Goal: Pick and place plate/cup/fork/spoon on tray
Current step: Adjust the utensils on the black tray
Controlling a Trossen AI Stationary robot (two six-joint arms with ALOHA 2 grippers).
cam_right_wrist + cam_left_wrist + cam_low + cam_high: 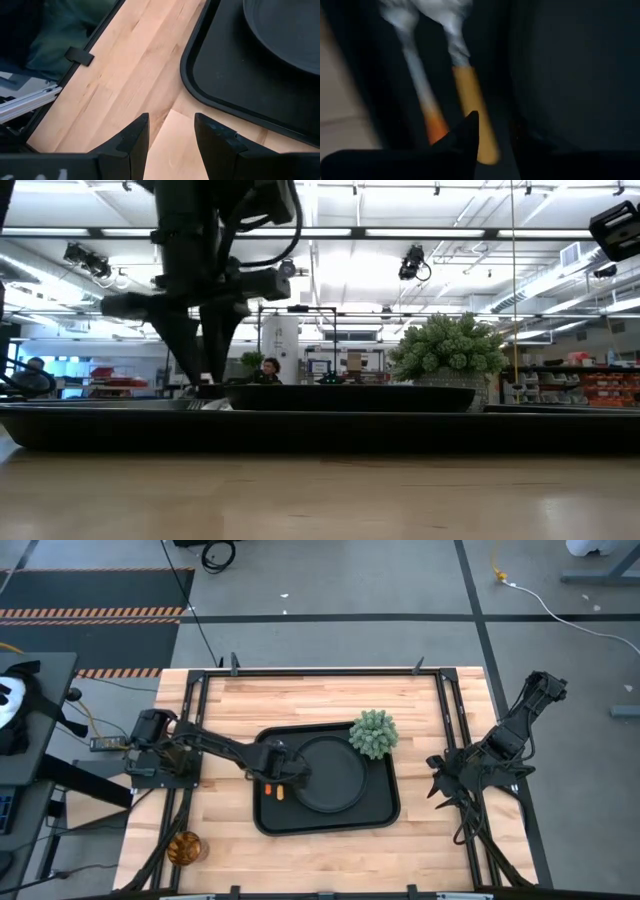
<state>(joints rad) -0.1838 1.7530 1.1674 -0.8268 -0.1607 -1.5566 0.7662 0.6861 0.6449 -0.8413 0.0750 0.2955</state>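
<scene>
The black tray (375,815) lies at the table's middle. The round black plate (330,775) lies at about the tray's middle. The fork (432,122), with a red-orange handle, and the spoon (467,92), with a yellow-orange handle, lie side by side on the tray's left part, left of the plate. My left gripper (495,135) is low over them, open, with the free end of the spoon's handle between its fingers. The amber cup (183,848) stands on the table near the near left corner. My right gripper (171,125) is open and empty over the table, right of the tray. My left gripper comes down on the spoon's handle end (489,155) from above, one finger (467,132) right beside it. I cannot tell whether the finger touches the handle. The spoon lies flat on the tray.
A small green potted plant (374,733) stands at the tray's far right corner, next to the plate. Dark frame rails (195,720) run along the table's left and right sides. Bare wood lies in front of and behind the tray.
</scene>
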